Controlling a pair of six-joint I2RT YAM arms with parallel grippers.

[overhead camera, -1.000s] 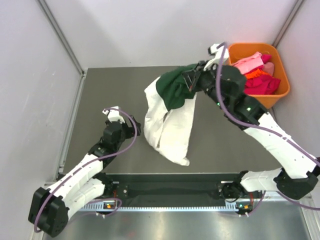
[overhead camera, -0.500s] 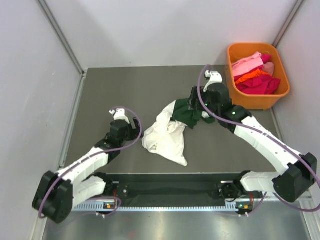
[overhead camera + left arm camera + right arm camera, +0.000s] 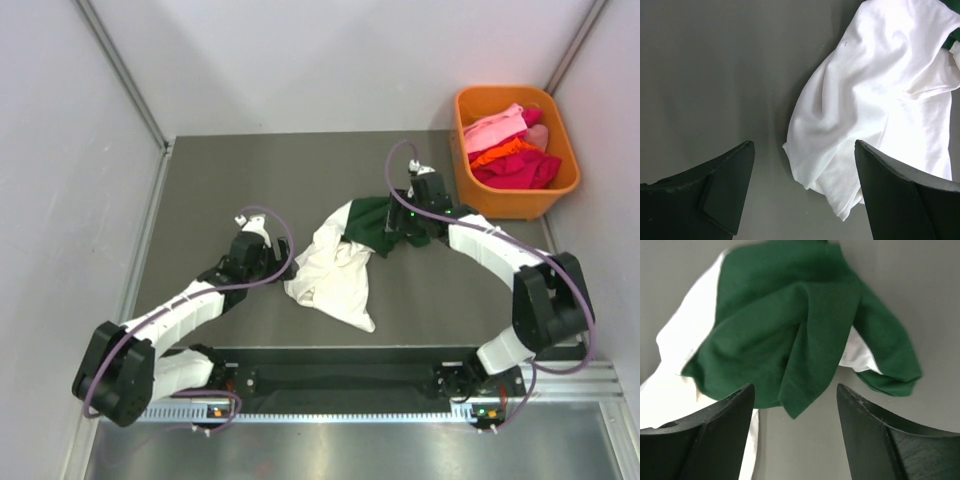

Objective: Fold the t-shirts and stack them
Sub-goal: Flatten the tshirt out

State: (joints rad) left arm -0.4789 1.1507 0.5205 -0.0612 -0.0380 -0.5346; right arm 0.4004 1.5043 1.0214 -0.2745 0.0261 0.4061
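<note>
Grey counter (image 3: 220, 180) takes up most of your overhead view, and one cream-white and dark green t-shirt lies on it between your two end effectors.

The cream-white part of the t-shirt (image 3: 880, 100) is the largest piece of cloth. It is crumpled in soft folds just ahead of your left end effector (image 3: 802, 147), and its nearest hem falls in line with the gap between the fingers. Its far end runs toward your right end effector (image 3: 794, 389) and joins the green part.

An orange basket (image 3: 563, 183) sits beyond your right end effector and off to its right side, clear of it. It holds a heap of pink, orange and red clothes (image 3: 510, 150).

The dark green part lies bunched directly in front of and below your right end effector. Cream cloth peeks out from under it on the left and again on the right, and one pointed green fold reaches back toward the space between the fingers.

Your right end effector is released, with its fingers spread wide and nothing clamped between them. Your left end effector is likewise released, its fingers well apart above the edge of the cream-white cloth.
</note>
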